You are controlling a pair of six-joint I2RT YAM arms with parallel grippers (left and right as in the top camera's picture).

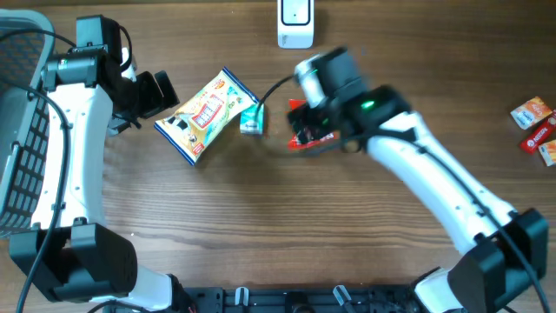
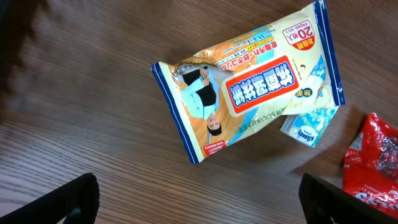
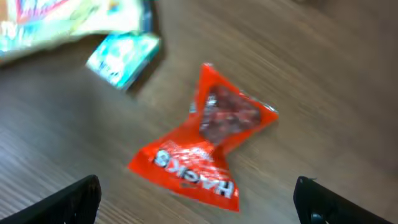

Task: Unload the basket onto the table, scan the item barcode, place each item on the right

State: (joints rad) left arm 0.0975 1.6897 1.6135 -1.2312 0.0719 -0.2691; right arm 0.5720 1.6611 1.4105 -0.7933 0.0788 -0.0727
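At the far left edge stands a wire basket [image 1: 17, 130], and just beside it the left claw [image 2: 202, 202] hangs over the bench [image 1: 261, 226] with its fingers spread wide and nothing between them. Below it lies a yellow-and-blue wipes packet [image 1: 207, 115], flat and printed side up. A small teal packet [image 1: 252, 122] is tucked against its right-hand end, touching it or slightly under it.

A little further right is the red snack bag [image 3: 199, 140], lying flat on the wood near the teal packet but apart from it. The right claw [image 3: 196, 199] hovers directly over the bag, fingers spread to either side and gripping nothing. Its wrist view is blurred, so I cannot read any barcode.

Up at the top edge of the bench, well apart from the bag, stands what looks like the white scanner [image 1: 295, 22]. Off at the far right lie a few little packets [image 1: 534, 126], untouched.

By my reckoning the job has barely begun — nothing is lifted and no item is near the scanner. The red bag looks like the one being gone for. What remains is the whole of it: pinch the bag, carry it up, and turn its barcode to the scanner's face — wherever on the bag that code may be.
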